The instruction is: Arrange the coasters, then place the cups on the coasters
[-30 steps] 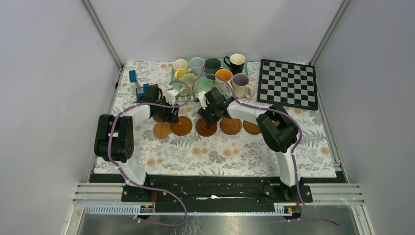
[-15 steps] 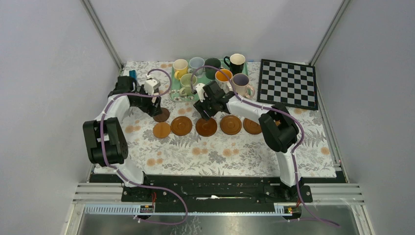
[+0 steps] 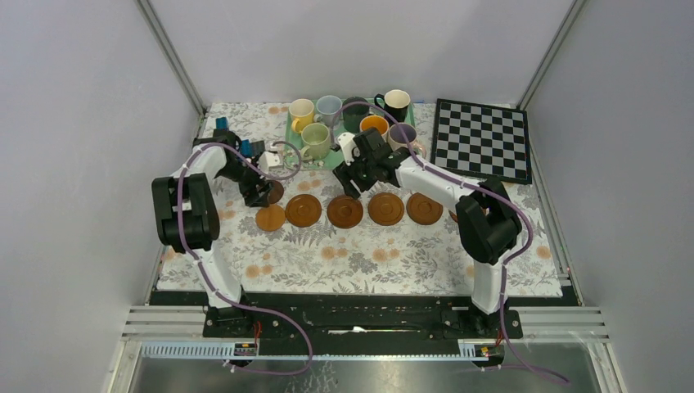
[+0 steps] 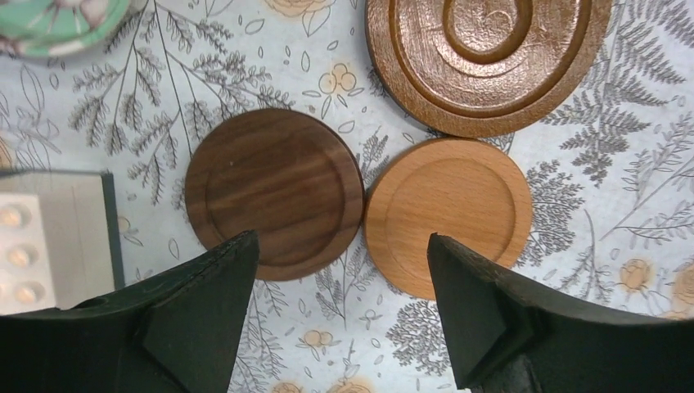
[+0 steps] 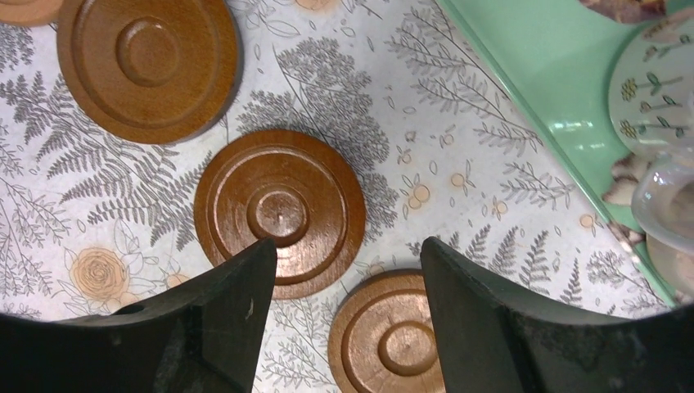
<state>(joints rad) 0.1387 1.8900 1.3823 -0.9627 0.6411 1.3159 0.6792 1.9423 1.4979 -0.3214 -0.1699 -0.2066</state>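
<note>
Several brown coasters lie in a row on the floral cloth: a dark one (image 3: 273, 193), a light orange one (image 3: 270, 218), then others (image 3: 304, 210), (image 3: 344, 211), (image 3: 385, 208), (image 3: 424, 208). Several cups stand on the green tray (image 3: 293, 155), among them yellow (image 3: 301, 110), black (image 3: 396, 103) and pale green (image 3: 315, 140). My left gripper (image 3: 260, 188) hangs open over the dark coaster (image 4: 274, 192) and light coaster (image 4: 448, 214), holding nothing (image 4: 340, 241). My right gripper (image 3: 353, 176) is open and empty (image 5: 345, 246) above two ringed coasters (image 5: 280, 213), (image 5: 393, 337).
A black-and-white checkerboard (image 3: 481, 139) lies at the back right. A small blue item (image 3: 222, 125) and a box with a pill blister (image 4: 49, 246) sit at the back left. The tray's edge (image 5: 556, 90) and a floral mug (image 5: 655, 90) are close to my right gripper.
Both grippers have opened wider. The left arm shifted a little to the left and hangs over the dark coaster. The right gripper drew back a little toward the tray.
</note>
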